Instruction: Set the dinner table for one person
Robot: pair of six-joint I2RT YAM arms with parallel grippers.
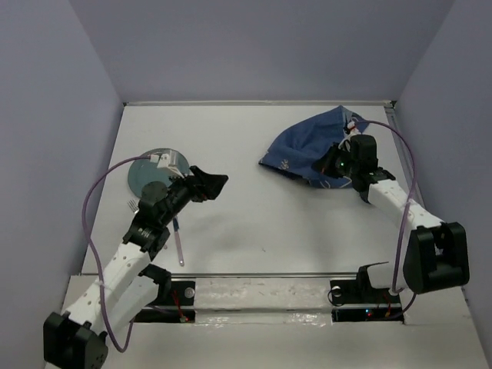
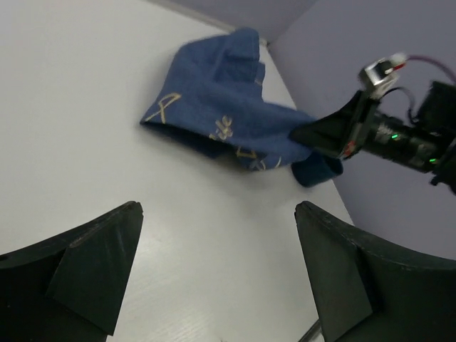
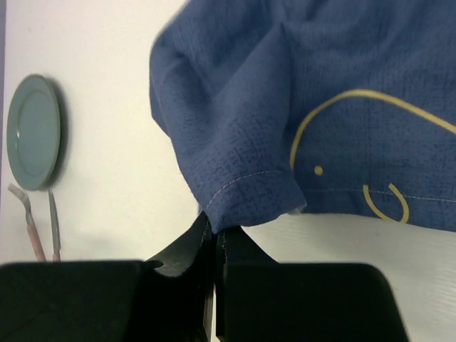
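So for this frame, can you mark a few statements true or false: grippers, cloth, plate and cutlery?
1. The right gripper is shut on a corner of the dark blue cloth. True.
2. The left gripper is holding the teal plate. False: its jaws are open with nothing between them.
3. The plate lies on the cloth. False: it rests on the bare white dinner table, well apart from the cloth.
4. Two utensils lie on the table close to the plate. True.
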